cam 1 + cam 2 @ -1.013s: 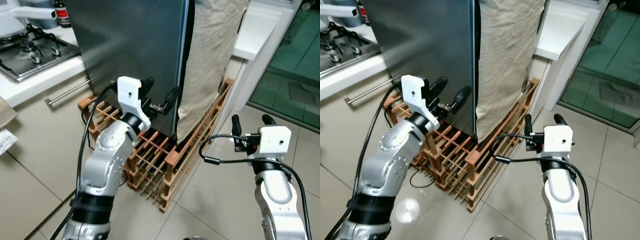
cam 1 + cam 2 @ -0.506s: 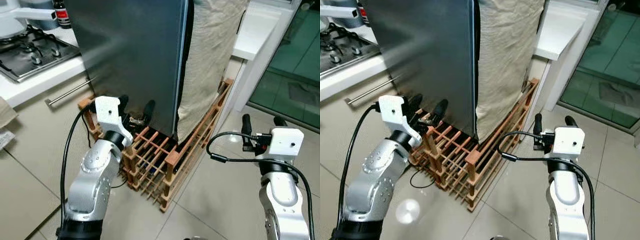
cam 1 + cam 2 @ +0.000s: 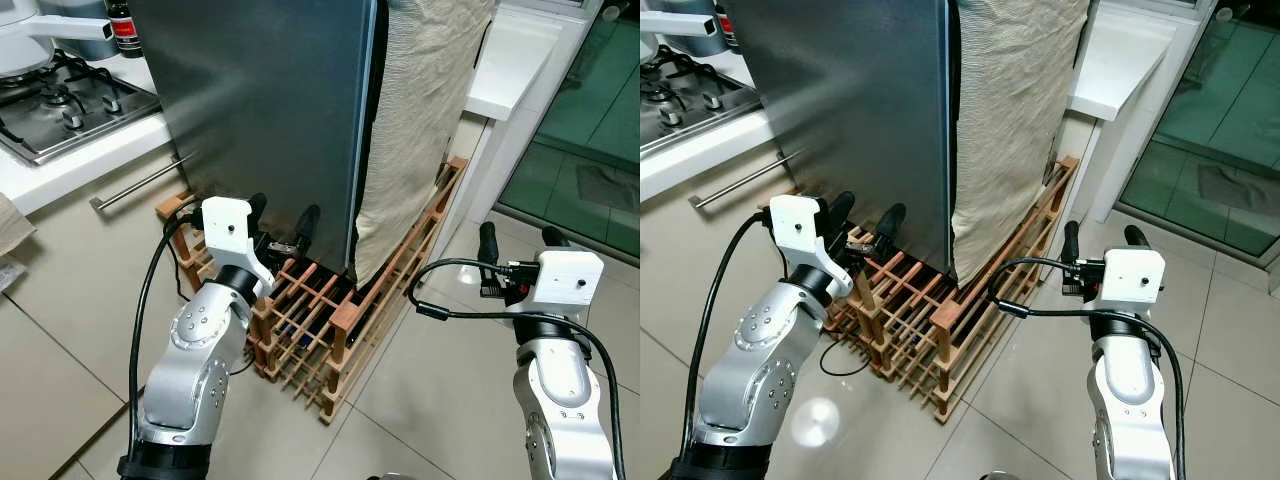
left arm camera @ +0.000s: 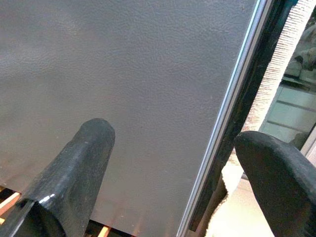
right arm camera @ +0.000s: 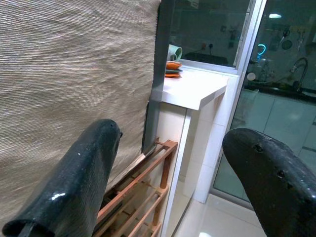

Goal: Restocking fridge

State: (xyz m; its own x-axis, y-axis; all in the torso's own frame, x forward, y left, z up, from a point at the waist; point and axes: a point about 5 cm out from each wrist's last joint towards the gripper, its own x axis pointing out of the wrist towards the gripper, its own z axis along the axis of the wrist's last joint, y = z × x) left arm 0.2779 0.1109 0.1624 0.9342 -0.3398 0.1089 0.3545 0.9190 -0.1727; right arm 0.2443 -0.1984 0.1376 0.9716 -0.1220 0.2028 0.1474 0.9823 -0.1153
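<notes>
Before me the tall dark grey metal fridge (image 3: 270, 110) is standing on a slatted wooden rack (image 3: 330, 320), a beige cloth (image 3: 420, 110) hanging beside its door edge. I am holding my left gripper (image 3: 280, 222) spread low against the door, while my right gripper (image 3: 518, 245) is hovering spread near the cloth.

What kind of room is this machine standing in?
Most likely a home kitchen. A gas hob sits in a white counter, a tall grey fridge stands on a wooden rack, and the floor is tiled. Both the left pincer and right pincer are open and hold nothing.
</notes>
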